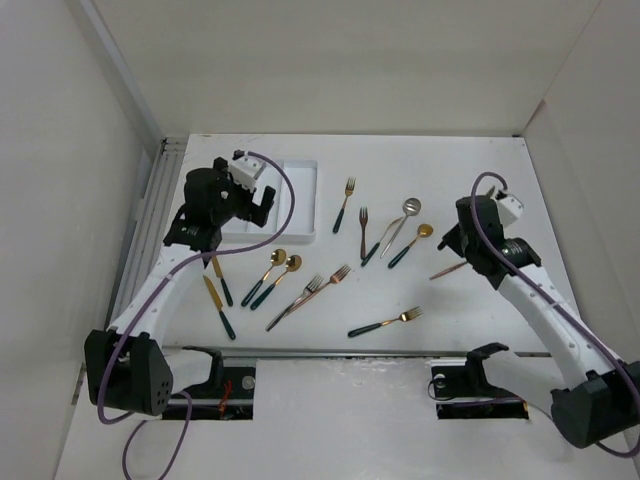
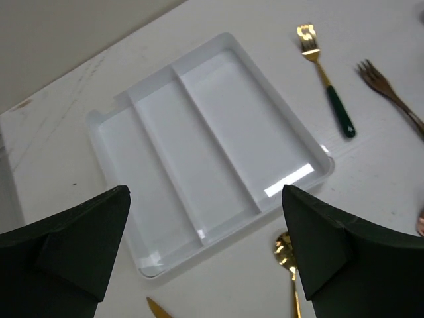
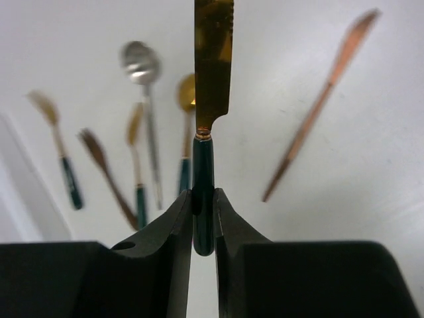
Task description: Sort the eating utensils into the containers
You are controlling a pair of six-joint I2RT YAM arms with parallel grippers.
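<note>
Right wrist view shows the right gripper (image 3: 203, 218) clamped on the dark green handle of a gold-bladed knife (image 3: 213, 59), with the blade pointing away. Beyond it, a silver spoon (image 3: 140, 63) and a copper knife (image 3: 318, 106) lie on the white table (image 3: 278, 40). The left gripper (image 2: 205, 195) hangs spread wide over the white three-compartment tray (image 2: 225, 119).

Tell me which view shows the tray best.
Left wrist: the tray shows nearly whole, all three compartments empty. Top external shows only its right part behind the left arm. Right wrist: not identifiable.
</note>
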